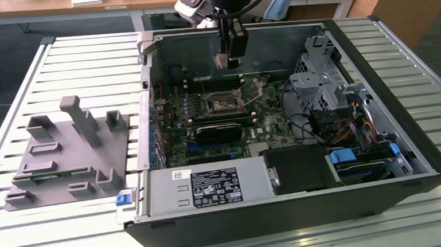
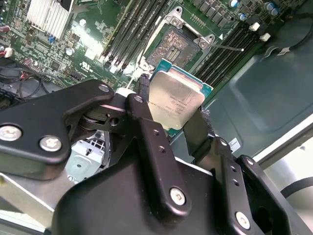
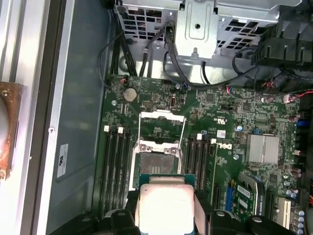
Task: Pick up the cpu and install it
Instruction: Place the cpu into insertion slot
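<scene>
Carry-to-socket step: the gripper [image 2: 173,111] is clamping the cpu [image 2: 177,95] by opposite edges, jaws closed to its width, and holding it just above the open socket [image 2: 172,46] in the case [image 1: 288,220]. Seating is probably calling for square alignment.

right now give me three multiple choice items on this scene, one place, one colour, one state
1. Where is the cpu?
A on the grey tray
B held in the hand above the motherboard
C on the floor

2. What colour is the cpu's top?
A gold
B black
C silver-grey

3. How is the socket?
A open and empty
B closed over a chip
C under a heatsink

Answers:
1. B: the second wrist view shows the hand clamping its edges over the board.
2. C: its metal lid looks pale silver.
3. A: its cover frame is flipped open and bare contacts show.
</scene>
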Available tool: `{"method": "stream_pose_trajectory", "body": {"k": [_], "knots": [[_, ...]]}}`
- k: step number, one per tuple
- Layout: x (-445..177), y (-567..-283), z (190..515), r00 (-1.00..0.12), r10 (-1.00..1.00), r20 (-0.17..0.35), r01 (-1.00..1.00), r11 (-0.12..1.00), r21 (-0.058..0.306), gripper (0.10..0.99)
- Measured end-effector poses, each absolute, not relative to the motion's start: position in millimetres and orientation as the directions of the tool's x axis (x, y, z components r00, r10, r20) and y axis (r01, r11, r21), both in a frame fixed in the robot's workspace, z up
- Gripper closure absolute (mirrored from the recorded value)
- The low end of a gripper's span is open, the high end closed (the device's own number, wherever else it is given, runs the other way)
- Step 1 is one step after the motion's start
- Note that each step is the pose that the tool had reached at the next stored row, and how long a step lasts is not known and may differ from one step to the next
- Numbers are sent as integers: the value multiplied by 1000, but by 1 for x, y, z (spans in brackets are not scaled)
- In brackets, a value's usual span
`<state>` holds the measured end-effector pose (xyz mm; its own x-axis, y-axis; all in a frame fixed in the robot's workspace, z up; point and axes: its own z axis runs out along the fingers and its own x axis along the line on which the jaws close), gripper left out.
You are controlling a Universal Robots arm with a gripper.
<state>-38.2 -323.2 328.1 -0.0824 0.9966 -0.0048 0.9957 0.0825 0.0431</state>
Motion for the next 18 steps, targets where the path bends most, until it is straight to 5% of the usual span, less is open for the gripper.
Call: {"method": "stream_pose_trajectory", "body": {"k": [18], "knots": [[-38, -323, 323, -82, 997, -5, 996, 82, 43, 557]]}}
